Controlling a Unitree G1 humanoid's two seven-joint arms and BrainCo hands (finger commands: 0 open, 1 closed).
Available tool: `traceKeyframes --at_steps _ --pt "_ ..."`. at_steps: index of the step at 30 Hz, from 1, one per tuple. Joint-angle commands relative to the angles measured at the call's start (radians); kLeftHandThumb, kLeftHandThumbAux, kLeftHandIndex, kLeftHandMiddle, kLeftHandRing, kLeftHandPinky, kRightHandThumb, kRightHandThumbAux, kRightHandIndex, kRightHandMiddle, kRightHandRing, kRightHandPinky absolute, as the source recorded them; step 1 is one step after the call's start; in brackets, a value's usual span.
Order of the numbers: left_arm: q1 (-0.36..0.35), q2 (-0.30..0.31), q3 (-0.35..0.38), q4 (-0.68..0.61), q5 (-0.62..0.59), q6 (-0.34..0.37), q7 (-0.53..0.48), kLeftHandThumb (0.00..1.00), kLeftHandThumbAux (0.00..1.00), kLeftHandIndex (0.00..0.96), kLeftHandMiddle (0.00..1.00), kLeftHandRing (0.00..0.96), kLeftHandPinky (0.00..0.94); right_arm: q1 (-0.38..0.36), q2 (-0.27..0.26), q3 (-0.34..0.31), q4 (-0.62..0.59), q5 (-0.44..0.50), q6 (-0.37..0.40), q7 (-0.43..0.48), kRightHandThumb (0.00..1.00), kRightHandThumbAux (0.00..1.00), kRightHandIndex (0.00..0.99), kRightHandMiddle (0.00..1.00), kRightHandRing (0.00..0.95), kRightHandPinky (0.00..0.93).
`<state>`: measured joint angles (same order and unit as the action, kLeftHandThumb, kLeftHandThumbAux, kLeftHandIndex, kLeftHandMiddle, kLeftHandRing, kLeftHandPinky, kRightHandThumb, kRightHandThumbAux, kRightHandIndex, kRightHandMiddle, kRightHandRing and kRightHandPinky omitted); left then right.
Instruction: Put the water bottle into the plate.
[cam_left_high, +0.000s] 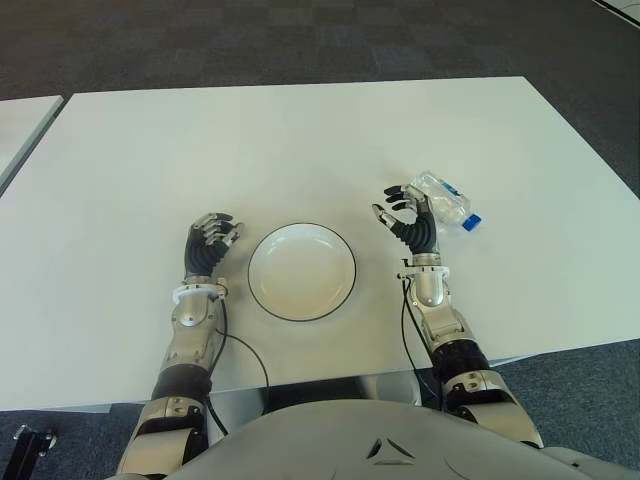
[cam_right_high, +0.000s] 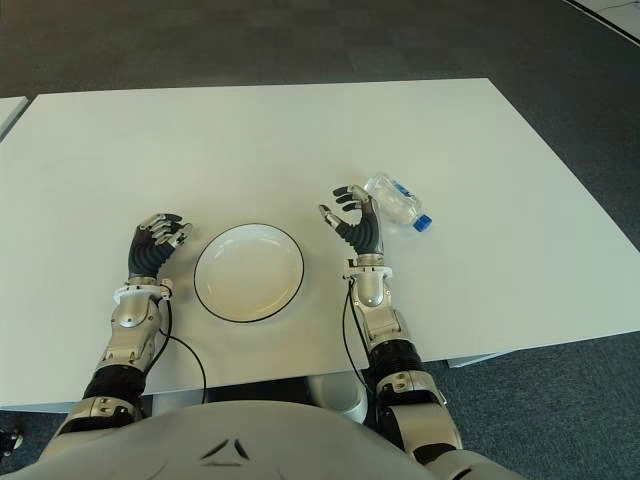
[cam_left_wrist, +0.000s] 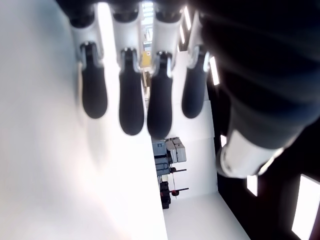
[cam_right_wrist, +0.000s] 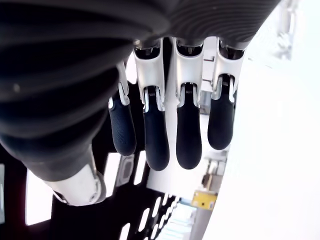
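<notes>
- Left hand at 9 o'clock of plate, fingers loosely curled, holding nothing.
- Plate bare on table, between both hands.
- Right hand at 3 o'clock of plate, fingers spread and half-bent, empty.
- Bottle lying on its side just beyond right hand, at 2 o'clock of plate, blue cap toward 4 o'clock; contact with fingertips unclear.

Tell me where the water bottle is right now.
The water bottle lies on its side on the white table, on the robot's right, just beyond the open right hand and right of the plate.
</notes>
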<state>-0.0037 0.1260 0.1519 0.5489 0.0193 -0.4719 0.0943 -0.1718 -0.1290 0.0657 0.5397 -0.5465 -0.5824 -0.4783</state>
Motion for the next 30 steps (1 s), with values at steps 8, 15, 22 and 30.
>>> traceKeyframes --at_steps 8,15,22,30 --pt "0.02 -0.009 -0.004 -0.024 0.01 0.041 0.014 0.702 0.716 0.431 0.548 0.539 0.52 -0.096 -0.131 0.056 -0.023 -0.208 0.183 -0.169 0.437 0.459 0.007 0.014 0.021 0.057" --pt "0.022 -0.02 0.0 -0.036 -0.006 0.04 0.009 0.703 0.716 0.432 0.567 0.553 0.536 -0.095 -0.145 0.066 -0.079 -0.22 0.299 -0.167 0.523 0.353 0.0 0.0 0.001 0.003" --pt "0.026 -0.026 0.003 -0.04 0.004 0.044 0.027 0.7 0.716 0.432 0.56 0.542 0.517 -0.131 -0.157 0.056 -0.076 -0.215 0.404 -0.183 0.582 0.319 0.0 0.0 0.0 0.0" --pt "0.024 -0.021 0.001 -0.031 0.013 0.041 0.035 0.699 0.717 0.432 0.558 0.539 0.517 -0.205 -0.165 0.065 0.027 -0.207 0.511 -0.202 0.643 0.288 0.0 0.0 0.0 0.0"
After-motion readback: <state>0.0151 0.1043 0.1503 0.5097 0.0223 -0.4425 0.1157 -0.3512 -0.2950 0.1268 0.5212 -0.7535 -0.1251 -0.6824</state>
